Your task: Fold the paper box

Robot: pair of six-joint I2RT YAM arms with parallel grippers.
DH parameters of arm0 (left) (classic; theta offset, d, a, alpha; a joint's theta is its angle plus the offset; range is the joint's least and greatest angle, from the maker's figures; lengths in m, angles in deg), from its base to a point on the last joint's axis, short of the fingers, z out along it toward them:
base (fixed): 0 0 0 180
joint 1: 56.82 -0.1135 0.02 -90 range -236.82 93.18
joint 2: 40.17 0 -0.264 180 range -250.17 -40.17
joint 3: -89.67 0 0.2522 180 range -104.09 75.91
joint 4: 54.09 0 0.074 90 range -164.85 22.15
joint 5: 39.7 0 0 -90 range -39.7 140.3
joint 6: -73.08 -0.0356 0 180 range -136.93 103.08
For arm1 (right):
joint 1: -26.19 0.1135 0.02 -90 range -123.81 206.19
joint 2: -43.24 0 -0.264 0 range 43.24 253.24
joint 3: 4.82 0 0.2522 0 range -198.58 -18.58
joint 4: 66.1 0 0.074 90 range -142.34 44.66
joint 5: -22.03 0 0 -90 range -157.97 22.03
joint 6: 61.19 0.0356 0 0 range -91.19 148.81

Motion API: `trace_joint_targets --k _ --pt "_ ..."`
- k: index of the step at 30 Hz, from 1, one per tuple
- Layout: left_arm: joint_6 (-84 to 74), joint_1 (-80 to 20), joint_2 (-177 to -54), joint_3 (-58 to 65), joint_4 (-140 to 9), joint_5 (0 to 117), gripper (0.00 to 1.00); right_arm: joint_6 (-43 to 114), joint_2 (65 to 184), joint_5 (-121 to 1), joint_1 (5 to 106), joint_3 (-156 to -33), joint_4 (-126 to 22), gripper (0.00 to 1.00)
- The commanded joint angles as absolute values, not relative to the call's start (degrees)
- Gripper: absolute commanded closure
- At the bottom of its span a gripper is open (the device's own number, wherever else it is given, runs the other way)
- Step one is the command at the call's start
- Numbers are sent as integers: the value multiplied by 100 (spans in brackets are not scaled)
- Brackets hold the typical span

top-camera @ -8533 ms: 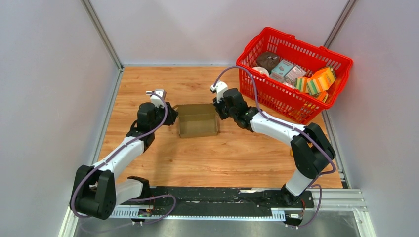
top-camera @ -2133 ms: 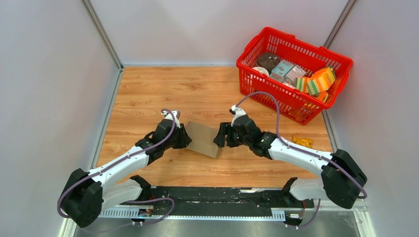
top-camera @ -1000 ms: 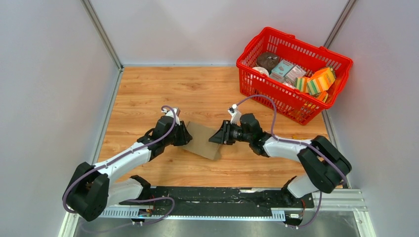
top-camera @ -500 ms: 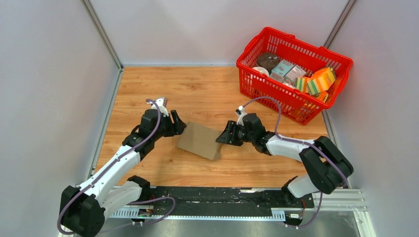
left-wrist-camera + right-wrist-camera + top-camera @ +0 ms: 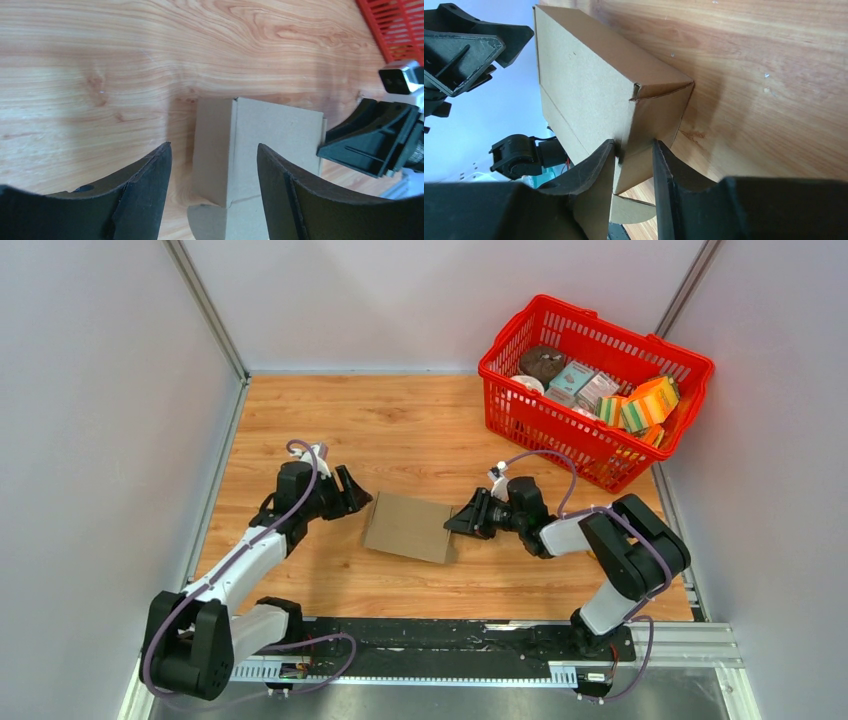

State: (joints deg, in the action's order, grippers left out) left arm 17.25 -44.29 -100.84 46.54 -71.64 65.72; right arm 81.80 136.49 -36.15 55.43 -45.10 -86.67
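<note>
The paper box (image 5: 408,527), plain brown cardboard folded into a low closed shape, lies on the wooden table (image 5: 400,420) between my two arms. My left gripper (image 5: 358,497) is open just off the box's left edge, touching nothing. In the left wrist view its fingers (image 5: 214,146) stand wide apart, with the box (image 5: 270,135) ahead and a rounded flap sticking out near them. My right gripper (image 5: 460,523) is at the box's right end. In the right wrist view it (image 5: 633,145) is closing on the end panel of the box (image 5: 589,85) at a corner.
A red basket (image 5: 520,358) with several colourful packages stands at the back right, close behind my right arm; its mesh (image 5: 395,20) shows in the left wrist view. Grey walls close off the left, back and right sides.
My left gripper has opened, let go of the box's left edge and backed away to the left. The box has settled flatter on the table while the right gripper stayed on its right end.
</note>
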Motion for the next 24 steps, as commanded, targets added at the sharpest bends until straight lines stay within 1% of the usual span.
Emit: trace_joint_targets --k 1,7,13,17,19,24 --pt "1867 -4522 -10275 4655 -6417 7436 29 8339 13869 -3457 5388 -4320 -9145 66" --pt "2288 -4522 -10407 4988 -5836 8123 26 8383 13895 -3430 5318 -4231 -9312 66" --pt "2473 -4513 -10310 5270 -5775 8185 25 8436 13904 -3492 5256 -4187 -9347 67" --pt "2430 -4522 -10319 5261 -6002 8237 24 8497 13904 -3553 5203 -4135 -9365 68" --pt "2543 -4522 -10336 5340 -5846 8343 24 8497 13904 -3553 5194 -4117 -9374 68" --pt "2614 -4513 -10591 5279 -5836 8545 23 8559 13921 -3597 5124 -4064 -9391 69"
